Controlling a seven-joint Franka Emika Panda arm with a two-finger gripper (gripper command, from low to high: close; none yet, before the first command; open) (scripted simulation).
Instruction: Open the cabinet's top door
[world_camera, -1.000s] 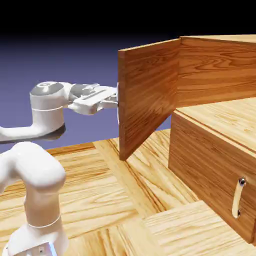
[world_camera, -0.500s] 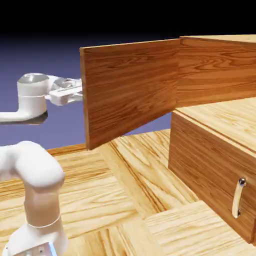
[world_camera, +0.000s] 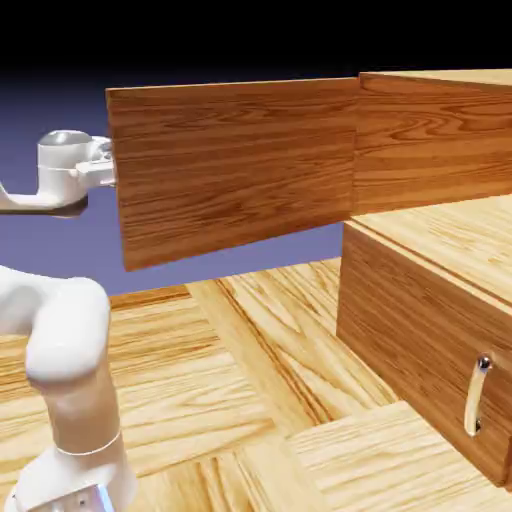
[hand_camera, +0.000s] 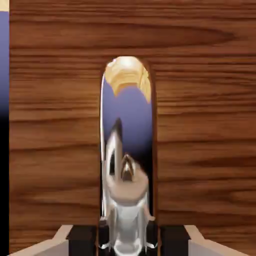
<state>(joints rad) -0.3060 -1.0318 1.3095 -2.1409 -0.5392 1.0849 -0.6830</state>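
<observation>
Exterior view: the tall reddish-brown wood-grain top door (world_camera: 235, 170) is standing swung wide, its hinged edge meeting the front corner of the boxy wooden cabinet (world_camera: 435, 145) and its free edge reaching toward the exterior view's left. The white arm (world_camera: 62, 170) is reaching to that free edge, its fingers hiding behind the panel. Below, the shorter wood-grain lower panel (world_camera: 420, 350) with its curved silver handle (world_camera: 477, 396) is sitting closed.

Hand view: the glossy silver bar handle (hand_camera: 127, 135) is running down the top door's wood, and the hand (hand_camera: 127, 240) is closing firmly on its lower end. Opening looks essentially done; what is probably remaining is letting go and backing away.
</observation>
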